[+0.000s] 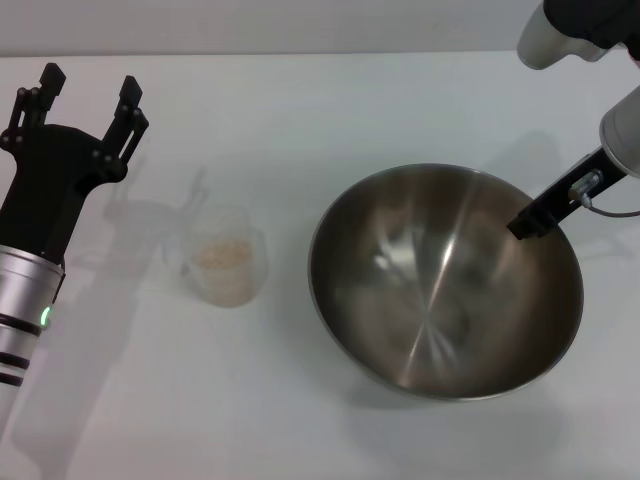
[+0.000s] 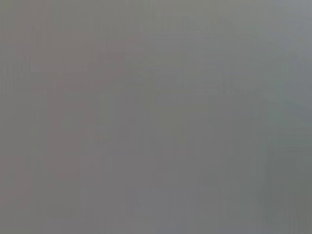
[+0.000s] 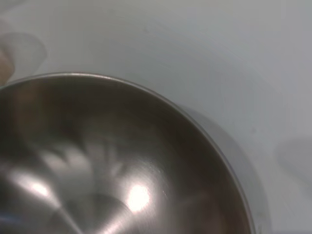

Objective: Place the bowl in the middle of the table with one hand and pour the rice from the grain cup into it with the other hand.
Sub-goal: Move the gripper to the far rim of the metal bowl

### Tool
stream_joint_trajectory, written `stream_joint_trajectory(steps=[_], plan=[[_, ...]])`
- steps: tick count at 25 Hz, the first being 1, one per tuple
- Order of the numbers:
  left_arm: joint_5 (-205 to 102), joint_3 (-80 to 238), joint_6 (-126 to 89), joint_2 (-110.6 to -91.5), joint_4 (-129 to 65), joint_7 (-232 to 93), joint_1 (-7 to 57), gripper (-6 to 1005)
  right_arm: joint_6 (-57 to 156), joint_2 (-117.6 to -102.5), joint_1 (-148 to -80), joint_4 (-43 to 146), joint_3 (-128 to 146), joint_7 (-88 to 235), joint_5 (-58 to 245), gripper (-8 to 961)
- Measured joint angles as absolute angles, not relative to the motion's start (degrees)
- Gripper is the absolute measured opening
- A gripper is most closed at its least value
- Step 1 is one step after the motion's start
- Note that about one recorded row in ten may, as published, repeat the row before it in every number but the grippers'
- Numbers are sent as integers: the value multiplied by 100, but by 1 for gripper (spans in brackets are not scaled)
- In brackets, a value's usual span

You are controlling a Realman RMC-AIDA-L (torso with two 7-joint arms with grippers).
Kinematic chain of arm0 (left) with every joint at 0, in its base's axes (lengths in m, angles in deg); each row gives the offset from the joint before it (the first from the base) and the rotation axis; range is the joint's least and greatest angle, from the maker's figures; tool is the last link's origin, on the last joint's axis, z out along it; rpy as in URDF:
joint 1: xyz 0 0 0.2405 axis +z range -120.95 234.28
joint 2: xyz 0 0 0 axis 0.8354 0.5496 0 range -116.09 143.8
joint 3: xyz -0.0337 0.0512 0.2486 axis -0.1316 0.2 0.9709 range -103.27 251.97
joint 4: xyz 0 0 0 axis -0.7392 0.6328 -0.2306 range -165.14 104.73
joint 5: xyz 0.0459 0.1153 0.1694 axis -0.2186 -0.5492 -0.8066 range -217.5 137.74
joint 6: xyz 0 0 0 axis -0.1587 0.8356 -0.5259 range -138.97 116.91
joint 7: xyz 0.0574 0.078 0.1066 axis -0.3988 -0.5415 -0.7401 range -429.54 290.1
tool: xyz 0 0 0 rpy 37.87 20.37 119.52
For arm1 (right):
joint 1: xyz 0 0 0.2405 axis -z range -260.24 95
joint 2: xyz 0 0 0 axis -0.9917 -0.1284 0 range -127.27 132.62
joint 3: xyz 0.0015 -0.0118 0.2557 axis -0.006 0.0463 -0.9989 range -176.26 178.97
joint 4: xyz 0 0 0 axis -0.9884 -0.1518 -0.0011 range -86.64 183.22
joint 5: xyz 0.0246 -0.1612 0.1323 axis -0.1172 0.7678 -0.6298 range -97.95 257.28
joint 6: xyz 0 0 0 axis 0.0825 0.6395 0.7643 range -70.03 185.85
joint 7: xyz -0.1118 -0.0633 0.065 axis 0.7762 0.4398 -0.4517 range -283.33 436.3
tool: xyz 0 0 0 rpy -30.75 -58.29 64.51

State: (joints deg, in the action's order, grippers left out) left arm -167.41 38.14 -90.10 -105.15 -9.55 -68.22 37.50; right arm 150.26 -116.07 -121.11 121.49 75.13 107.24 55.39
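Note:
The bowl sits on the white table to the right of centre, shiny and with nothing in it; it fills the lower left of the right wrist view. My right gripper is at the bowl's far right rim, with one black finger reaching inside the wall, closing on the rim. The grain cup stands to the left of the bowl, apart from it, with rice in it. My left gripper is open and empty at the far left, behind and left of the cup. The left wrist view shows only plain grey.
The table's far edge runs across the top of the head view. White tabletop shows between the cup and the bowl and in front of both.

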Motion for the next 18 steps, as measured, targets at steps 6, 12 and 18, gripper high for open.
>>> stream_joint_trajectory(steps=[6,12,18], plan=[[-16741,3820,-9013,-10516,-955,-6792,3773,755,14957,-11607,-12075,12182,7477,10771,5531,64],[-16741,3823,-9014,-10523,-955,-6788,3786,752,14933,-11607,-12071,12355,7280,10782,5532,52],[-16741,3823,-9039,-10520,-955,-6794,3787,750,14950,-11606,-12072,12812,7086,10786,5324,39]])
